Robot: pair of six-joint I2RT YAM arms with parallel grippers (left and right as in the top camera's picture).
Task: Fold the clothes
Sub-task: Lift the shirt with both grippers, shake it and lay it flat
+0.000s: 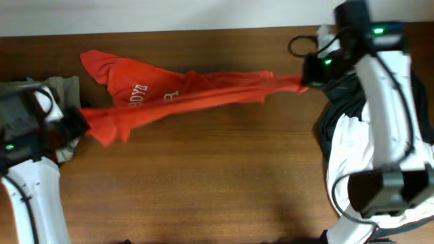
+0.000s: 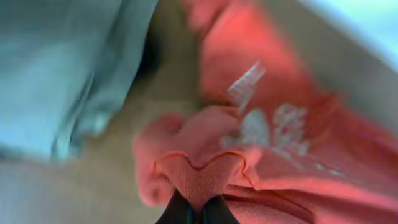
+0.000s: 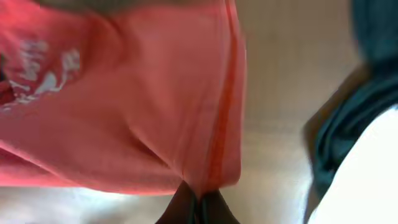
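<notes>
The red-orange T-shirt (image 1: 183, 95) with white lettering is stretched across the brown table between my two grippers. My left gripper (image 1: 78, 120) is shut on its left edge; in the left wrist view the jaws (image 2: 199, 208) pinch a bunched hem of the T-shirt (image 2: 261, 143). My right gripper (image 1: 306, 78) is shut on its right end; in the right wrist view the jaws (image 3: 199, 202) pinch a seamed edge of the T-shirt (image 3: 124, 106). A black shirt (image 1: 336, 115) and a white shirt (image 1: 356, 146) lie piled at the right.
A grey-olive garment (image 1: 64, 88) lies at the far left beside my left gripper, and shows pale in the left wrist view (image 2: 68, 68). The dark and white pile shows in the right wrist view (image 3: 360, 137). The table (image 1: 217, 183) is bare wood in front.
</notes>
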